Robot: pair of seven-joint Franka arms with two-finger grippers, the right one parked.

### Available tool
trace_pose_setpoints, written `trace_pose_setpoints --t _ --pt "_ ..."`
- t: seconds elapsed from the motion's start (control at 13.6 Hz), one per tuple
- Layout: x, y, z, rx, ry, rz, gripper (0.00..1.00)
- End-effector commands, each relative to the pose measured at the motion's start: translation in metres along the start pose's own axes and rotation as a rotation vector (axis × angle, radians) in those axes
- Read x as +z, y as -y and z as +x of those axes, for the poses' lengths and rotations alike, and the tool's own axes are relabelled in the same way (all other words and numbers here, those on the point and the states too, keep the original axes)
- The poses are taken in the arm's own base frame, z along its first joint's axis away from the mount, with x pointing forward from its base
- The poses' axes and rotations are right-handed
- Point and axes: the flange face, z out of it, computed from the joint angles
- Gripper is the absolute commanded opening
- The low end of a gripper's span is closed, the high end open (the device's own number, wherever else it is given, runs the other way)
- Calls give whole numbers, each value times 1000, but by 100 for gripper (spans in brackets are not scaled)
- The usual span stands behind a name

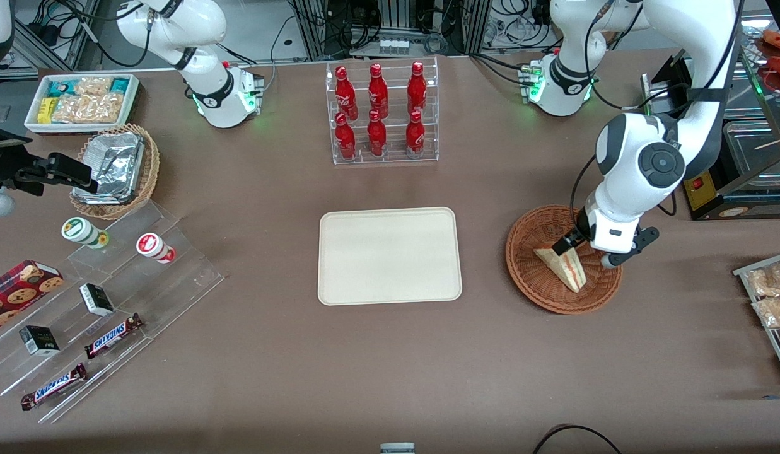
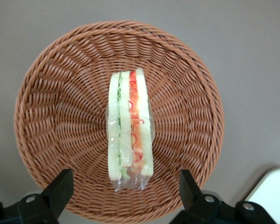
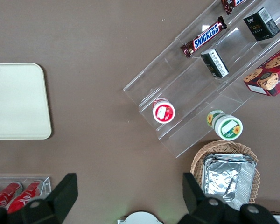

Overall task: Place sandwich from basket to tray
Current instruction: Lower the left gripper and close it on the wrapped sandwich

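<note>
Claw (image 2: 123,189): open wide, well above the wicker basket, fingers not yet down beside the sandwich, not touching it.
Sandwich (image 1: 563,265): in the basket (image 1: 529,271), right of frame centre.
Tray (image 1: 390,255): on the table (image 1: 390,378), frame centre, apart from the basket.

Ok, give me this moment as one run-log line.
stage: pre-grasp | gripper: open, above sandwich | sandwich: on edge in basket, not gripped | tray: nothing on it
</note>
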Motion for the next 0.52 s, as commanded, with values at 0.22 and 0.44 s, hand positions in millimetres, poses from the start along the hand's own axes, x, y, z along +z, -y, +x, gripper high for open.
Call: trace_pose_setpoints --t 0.22,0.44 --pt "37 -3 0 -149 15 16 100" --pt "51 -4 2 -152 19 19 100"
